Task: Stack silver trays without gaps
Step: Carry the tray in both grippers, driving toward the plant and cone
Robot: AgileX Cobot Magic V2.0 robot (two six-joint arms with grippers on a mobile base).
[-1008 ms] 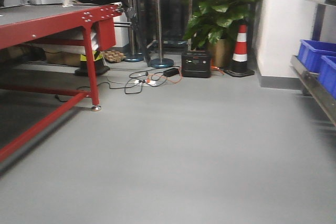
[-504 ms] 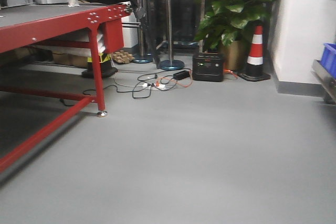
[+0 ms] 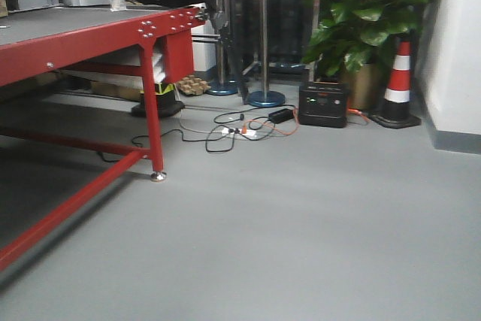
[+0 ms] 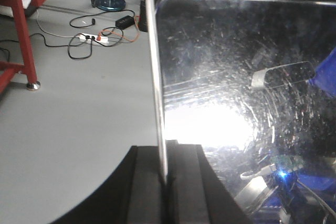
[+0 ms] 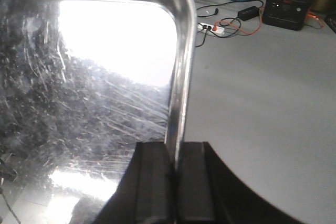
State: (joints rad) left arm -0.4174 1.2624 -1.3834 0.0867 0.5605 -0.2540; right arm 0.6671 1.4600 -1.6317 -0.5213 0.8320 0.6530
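Observation:
In the left wrist view a silver tray point(image 4: 236, 77) fills the right side, its shiny scratched bottom facing the camera. My left gripper point(image 4: 165, 179) is shut on its left rim, which runs straight up from the black fingers point(image 4: 147, 187). The right wrist view shows a silver tray point(image 5: 94, 77) filling the left side, and my right gripper point(image 5: 175, 163) is shut on its right rim. The tray hangs above the grey floor. Neither gripper nor any tray appears in the front view.
A red metal table point(image 3: 75, 31) stands at the left, its leg point(image 3: 155, 133) on the floor. Behind are stanchions point(image 3: 263, 43), loose cables point(image 3: 240, 127), a black power station point(image 3: 323, 104), a potted plant point(image 3: 376, 13) and a traffic cone point(image 3: 398, 84). Grey floor point(image 3: 301, 246) lies ahead.
Everything in the front view has slid to the right and slightly lower. The blue bins and shelf at the right edge have left the frame, and more of the red table shows.

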